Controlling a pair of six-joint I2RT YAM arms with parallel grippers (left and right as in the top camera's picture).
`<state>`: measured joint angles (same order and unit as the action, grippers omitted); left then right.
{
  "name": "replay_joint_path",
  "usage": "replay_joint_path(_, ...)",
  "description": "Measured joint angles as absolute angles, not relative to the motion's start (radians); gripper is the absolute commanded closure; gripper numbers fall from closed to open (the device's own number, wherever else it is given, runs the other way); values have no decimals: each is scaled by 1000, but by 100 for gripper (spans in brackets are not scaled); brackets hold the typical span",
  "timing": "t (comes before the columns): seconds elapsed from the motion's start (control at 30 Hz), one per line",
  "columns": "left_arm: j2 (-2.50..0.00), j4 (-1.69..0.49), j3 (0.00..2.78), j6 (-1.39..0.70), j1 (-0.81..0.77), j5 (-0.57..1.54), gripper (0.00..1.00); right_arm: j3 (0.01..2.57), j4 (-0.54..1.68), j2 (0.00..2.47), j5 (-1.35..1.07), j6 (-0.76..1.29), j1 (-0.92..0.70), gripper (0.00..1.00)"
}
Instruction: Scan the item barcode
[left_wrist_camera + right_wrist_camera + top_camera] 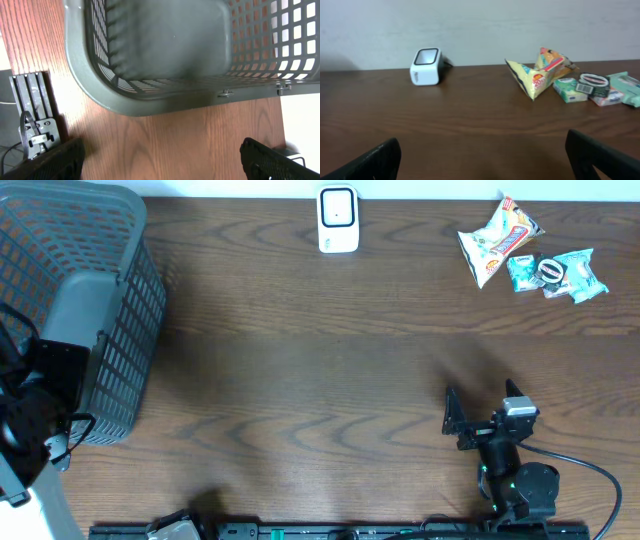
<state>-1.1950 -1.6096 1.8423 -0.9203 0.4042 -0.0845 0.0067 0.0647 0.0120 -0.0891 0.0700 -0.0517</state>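
Snack packets (520, 268) and everything else here rest on one wide, dark wood bench (300, 380).

At the bench's left end stands a grey plastic basket (135, 330) with slotted walls. The left wrist view looks down onto its rounded corner and bare inside.

The left arm hangs over the near side of that basket. The left claw (162, 162) is spread as wide as it goes, with nothing between its fingers, the basket and bare wood beneath.

The right arm sits at the near right edge. The right claw (482, 408) is likewise fully spread and holds nothing. It faces the far side of the bench, well apart from the goods.

The packets lie in the far right corner, untouched. A yellow packet (498, 240) with orange print sits crumpled and slightly raised. Just beside it, on its right, are teal packets (572, 275) lying flat, one with a dark round label on top.

Also here is the white scanner (338, 220), a small box with a dark window, standing at the far edge near the middle, well left of the packets.
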Motion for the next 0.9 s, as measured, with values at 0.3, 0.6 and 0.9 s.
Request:
replay_joint_path(0.3, -1195, -1610, 1842, -920, 404, -84, 2, 7, 66, 12, -86, 15, -69, 1)
replay_joint_path(0.6, -1195, -1610, 1842, -920, 404, -84, 3, 7, 67, 12, -81, 16, -69, 1)
replay_joint_path(0.9, -1195, -1610, 1842, -920, 404, -84, 2, 7, 68, 12, -71, 38, -69, 1)
